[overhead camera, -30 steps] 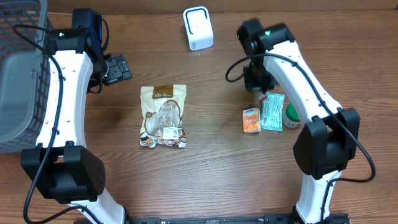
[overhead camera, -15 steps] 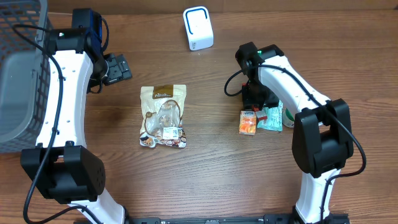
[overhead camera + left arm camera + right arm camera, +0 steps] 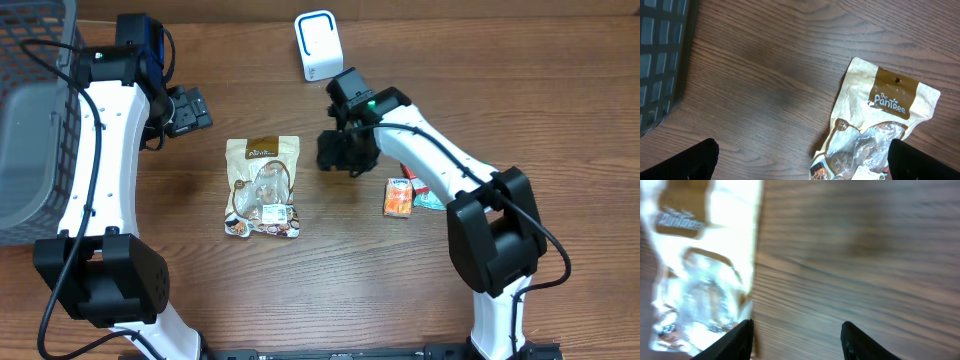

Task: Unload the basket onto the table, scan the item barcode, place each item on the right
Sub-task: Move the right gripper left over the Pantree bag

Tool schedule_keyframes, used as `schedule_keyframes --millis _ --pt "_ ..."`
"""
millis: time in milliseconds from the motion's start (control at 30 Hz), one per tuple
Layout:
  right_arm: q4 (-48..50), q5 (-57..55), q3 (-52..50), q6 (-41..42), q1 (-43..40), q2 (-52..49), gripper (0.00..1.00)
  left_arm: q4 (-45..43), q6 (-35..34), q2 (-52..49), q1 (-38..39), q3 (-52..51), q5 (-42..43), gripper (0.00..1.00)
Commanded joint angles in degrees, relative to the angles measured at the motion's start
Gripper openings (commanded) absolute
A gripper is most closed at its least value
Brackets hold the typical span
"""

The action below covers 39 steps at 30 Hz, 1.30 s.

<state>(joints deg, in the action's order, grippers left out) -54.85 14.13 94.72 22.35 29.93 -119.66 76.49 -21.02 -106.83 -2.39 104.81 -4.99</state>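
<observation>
**Overhead.** The PanTree snack pouch lies flat and face up on the wooden table. The white scanner stands beyond the pouch's top right corner, well apart from it. The right gripper hangs just right of the pouch's upper edge; contact cannot be told from here. The left gripper sits off the pouch's upper left corner, toward the wire basket. An orange packet and a teal packet, partly under the arm, lie further right of the pouch.

**Left wrist.** The fingers stand spread wide and hold nothing. The pouch's brown header lies below, to the right.

**Right wrist.** The view is blurred. The fingers are parted with only bare table between them, and the pouch lies to their left.

The step in hand looks like the approach to pick up the pouch. Next, the right jaws would need to straddle the pouch's near edge, close, lift, and turn the barcode toward the scanner. Where the barcode sits cannot be made out.
</observation>
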Motion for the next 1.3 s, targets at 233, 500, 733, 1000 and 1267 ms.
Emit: schedule_keyframes --millis 233,500,733,1000,1267 --pt "6.93 -7.54 -1.46 6.38 6.78 0.26 0.66 -2.51 -0.98 0.02 -0.2 0.55 1.16 1.0" --pt "7.04 -8.11 -1.46 6.38 7.02 0.26 0.88 -4.35 -1.55 0.0 -0.2 0.5 12.41 1.0" --pt "6.82 -8.07 -1.46 6.38 7.04 0.26 0.93 -3.87 -1.53 -0.02 2.01 -6.58 11.96 0.04" --pt "7.02 -8.07 -1.46 6.38 7.02 0.26 1.0 -20.57 -0.57 -0.02 6.12 -25.88 10.91 0.06" --pt "7.08 -8.07 -1.46 6.4 7.02 0.26 1.0 -34.4 1.33 -0.04 10.69 -35.36 14.12 0.06"
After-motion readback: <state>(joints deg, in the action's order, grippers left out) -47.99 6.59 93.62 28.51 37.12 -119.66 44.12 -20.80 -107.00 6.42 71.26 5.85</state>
